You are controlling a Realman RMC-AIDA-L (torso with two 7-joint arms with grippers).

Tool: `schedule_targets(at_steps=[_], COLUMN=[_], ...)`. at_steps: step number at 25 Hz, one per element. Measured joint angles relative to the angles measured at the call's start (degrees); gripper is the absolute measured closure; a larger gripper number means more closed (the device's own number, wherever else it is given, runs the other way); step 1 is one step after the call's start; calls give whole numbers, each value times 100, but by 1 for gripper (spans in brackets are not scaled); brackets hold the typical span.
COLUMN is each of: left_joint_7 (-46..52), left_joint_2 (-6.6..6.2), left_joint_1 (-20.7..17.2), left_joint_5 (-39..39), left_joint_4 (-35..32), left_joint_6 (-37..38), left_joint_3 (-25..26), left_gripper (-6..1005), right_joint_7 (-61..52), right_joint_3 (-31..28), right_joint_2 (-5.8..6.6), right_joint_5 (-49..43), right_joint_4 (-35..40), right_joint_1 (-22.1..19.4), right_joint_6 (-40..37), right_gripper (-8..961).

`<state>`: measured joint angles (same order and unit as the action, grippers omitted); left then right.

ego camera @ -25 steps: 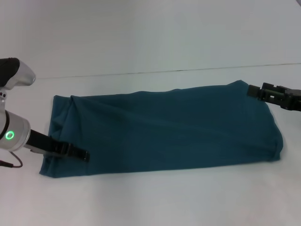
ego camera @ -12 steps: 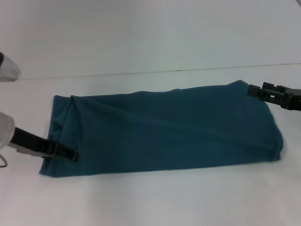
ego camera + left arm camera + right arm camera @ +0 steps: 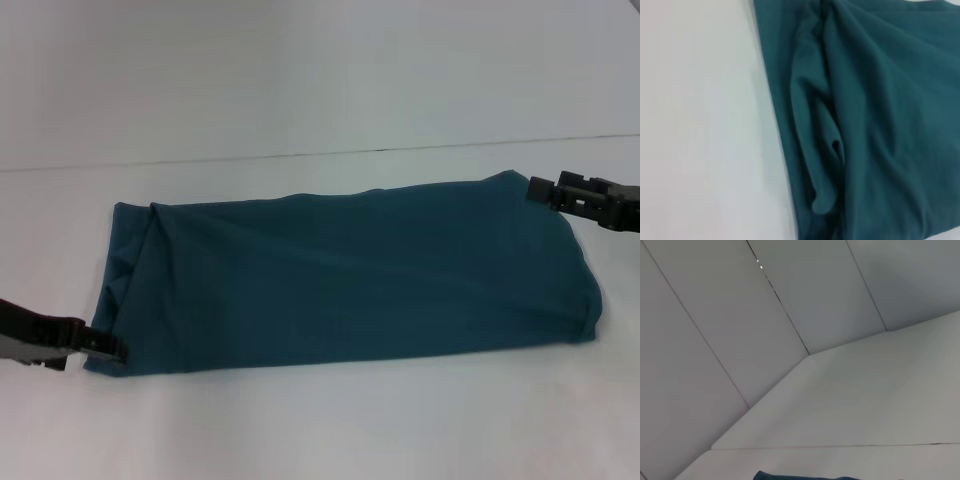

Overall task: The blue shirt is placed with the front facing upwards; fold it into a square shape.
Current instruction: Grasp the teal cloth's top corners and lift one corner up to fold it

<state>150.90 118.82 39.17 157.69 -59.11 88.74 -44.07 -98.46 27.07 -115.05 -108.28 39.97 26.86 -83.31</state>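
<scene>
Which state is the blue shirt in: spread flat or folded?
Folded: the blue shirt lies as a long band, sleeves and lettering hidden, not yet square.

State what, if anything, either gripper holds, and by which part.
Neither holds anything: the left gripper is open over the blue shirt's near-left corner, the right gripper open above its far-right corner.

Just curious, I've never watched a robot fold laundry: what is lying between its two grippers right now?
In the head view, only the blue shirt, folded into a long band on the white table, stretches from the left gripper to the right gripper.
</scene>
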Motion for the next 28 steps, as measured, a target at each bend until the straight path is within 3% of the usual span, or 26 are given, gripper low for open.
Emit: schedule_targets(at_steps=[8,28], left_joint_7=[177,599], left_joint_2=[-2,37], left_joint_1=[84,157], left_joint_5=[5,9], left_joint_4=[491,664], left_joint_6=[-389,-739], left_joint_3=[-13,4], left_gripper=[95,94], right_joint_7=[3,29], right_joint_3=[9,18], right_joint_2=[7,85], right_joint_5=[-6,-17], right_joint_4=[2,2], right_joint_1=[4,-15], right_joint_6=[-13,-88], right_gripper=[28,29])
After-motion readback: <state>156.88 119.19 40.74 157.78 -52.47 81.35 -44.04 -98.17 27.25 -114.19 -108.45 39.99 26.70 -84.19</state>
